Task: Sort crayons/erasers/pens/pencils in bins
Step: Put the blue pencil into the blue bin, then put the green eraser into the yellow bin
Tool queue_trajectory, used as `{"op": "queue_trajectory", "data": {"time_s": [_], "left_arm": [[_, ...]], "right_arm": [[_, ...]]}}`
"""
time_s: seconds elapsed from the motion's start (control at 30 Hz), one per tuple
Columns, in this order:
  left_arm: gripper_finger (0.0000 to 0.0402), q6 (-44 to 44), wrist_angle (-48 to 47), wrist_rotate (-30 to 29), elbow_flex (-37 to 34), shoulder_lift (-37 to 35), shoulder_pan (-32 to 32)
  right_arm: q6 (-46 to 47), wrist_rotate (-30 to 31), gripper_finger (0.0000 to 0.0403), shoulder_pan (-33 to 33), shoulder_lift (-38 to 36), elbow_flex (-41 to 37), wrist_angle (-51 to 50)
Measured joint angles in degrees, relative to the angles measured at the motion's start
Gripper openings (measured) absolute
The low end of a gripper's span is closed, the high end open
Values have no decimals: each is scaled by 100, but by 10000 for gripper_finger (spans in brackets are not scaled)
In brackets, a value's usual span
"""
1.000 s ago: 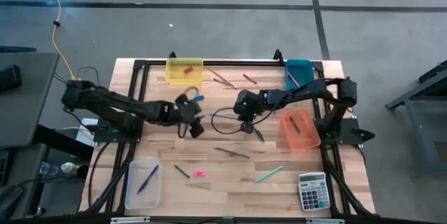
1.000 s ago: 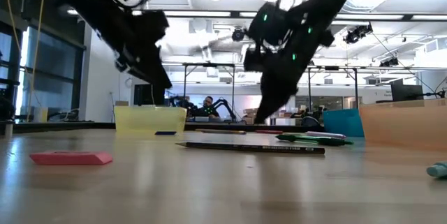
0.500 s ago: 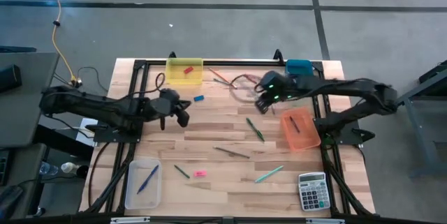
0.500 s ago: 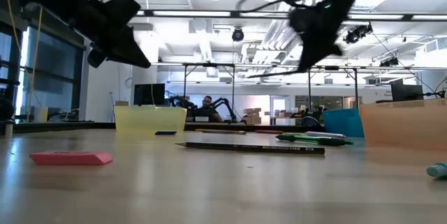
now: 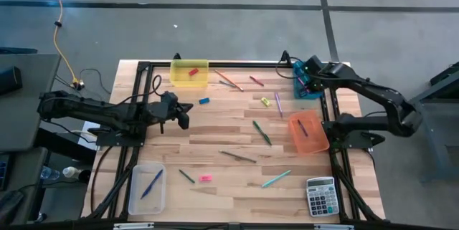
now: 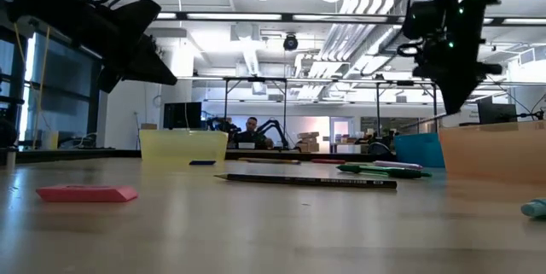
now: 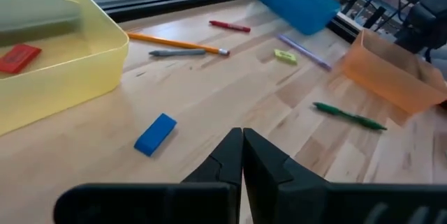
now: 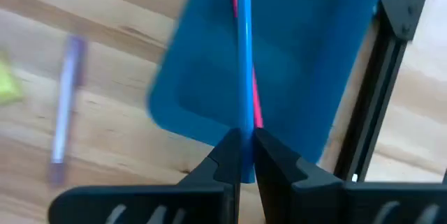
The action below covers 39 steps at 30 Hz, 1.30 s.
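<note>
Bins (image 5: pixel 189 72) on wood table (image 5: pixel 237 180) | left fingers (image 7: pixel 242 155) together | right fingers (image 8: pixel 241 155) pinching blue pen (image 8: pixel 245 56)

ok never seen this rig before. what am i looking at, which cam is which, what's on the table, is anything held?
Two dark robot arms are sorting stationery on a wooden table.

Cameras: one looks straight down, one sits at tabletop level, and one rides on each wrist.

The right gripper is over the teal bin at the table's back right corner, shut on a thin blue stick. The left gripper is shut and holds nothing, near a loose blue eraser.

On the table: a yellow bin with a red eraser in it, an orange bin, a clear bin, a pink eraser, a pale yellow eraser, scattered thin sticks, and a calculator.
</note>
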Motion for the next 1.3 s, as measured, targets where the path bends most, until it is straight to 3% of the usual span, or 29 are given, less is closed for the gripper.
{"op": "queue_trajectory", "data": {"time_s": [0.17,0.23,0.97,1.17,1.3], "left_arm": [[0,4,1,13,0,0,2],[0,-4,-3,13,0,0,2],[0,-63,34,48,2,2,0],[0,-151,36,48,2,2,0],[0,44,36,159,2,2,7]], "right_arm": [[-604,-339,20,-582,17,-365,523],[-600,-236,20,-538,31,-384,531],[859,138,22,-393,1060,-377,787],[1186,144,67,-390,1074,-329,598],[1215,468,105,-387,1067,-48,187]]}}
